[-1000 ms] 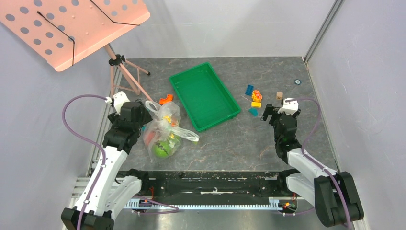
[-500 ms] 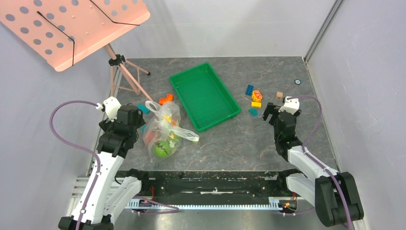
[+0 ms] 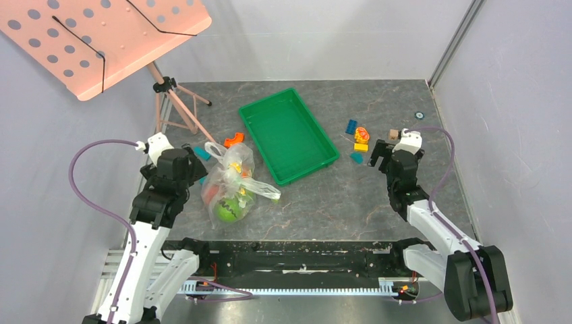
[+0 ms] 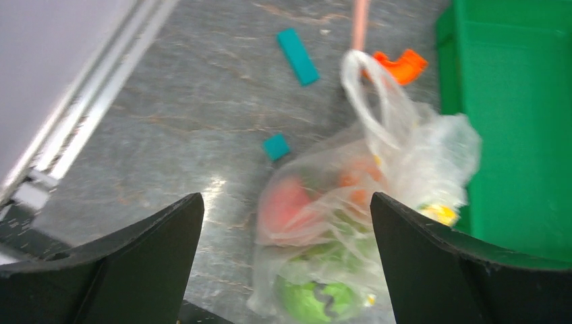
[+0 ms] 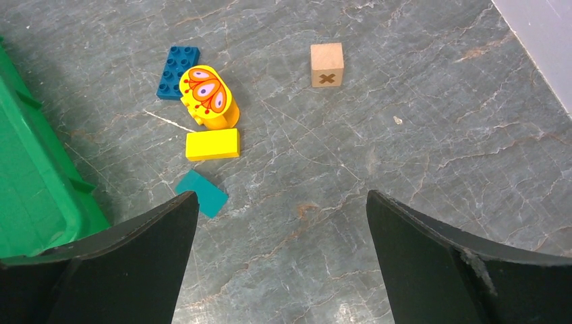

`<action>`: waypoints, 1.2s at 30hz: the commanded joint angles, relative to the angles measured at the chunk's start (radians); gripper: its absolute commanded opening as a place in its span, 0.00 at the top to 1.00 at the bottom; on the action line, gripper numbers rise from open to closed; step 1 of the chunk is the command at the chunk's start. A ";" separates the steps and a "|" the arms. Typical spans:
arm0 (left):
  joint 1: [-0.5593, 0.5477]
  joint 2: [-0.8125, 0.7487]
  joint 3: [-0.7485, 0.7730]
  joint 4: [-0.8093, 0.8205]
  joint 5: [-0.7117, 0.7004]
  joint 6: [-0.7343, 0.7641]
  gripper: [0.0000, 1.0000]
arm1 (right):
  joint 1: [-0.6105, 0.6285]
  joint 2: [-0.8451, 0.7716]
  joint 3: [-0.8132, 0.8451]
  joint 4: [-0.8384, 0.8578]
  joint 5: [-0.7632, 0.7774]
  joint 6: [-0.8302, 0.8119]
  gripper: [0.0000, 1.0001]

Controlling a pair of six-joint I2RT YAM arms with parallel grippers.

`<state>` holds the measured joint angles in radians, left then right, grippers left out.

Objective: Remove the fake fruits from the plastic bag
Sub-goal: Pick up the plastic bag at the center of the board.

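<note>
Bag of clear crinkly plastic; striped green watermelon, pink peach inside

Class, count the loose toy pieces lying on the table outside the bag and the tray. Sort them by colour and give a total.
Teal blocks: 3
Yellow pieces: 2
Blue brick: 1
Orange piece: 1
Wooden cube: 1
Total: 8

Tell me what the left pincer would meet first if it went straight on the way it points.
Probably the clear crinkly plastic bag holding the fake fruits, which lies ahead of the open left pincer; depth is unclear.
</note>
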<state>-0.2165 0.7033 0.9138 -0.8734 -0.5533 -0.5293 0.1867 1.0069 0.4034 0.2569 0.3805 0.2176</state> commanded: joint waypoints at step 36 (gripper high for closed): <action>-0.203 0.293 -0.056 0.154 0.270 0.030 0.09 | -0.003 -0.076 0.052 -0.189 -0.224 0.029 0.02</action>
<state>-0.4068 0.9970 0.8455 -0.7055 -0.2401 -0.4709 0.1867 0.9302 0.4232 0.0650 0.1692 0.2398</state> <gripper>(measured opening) 0.923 0.982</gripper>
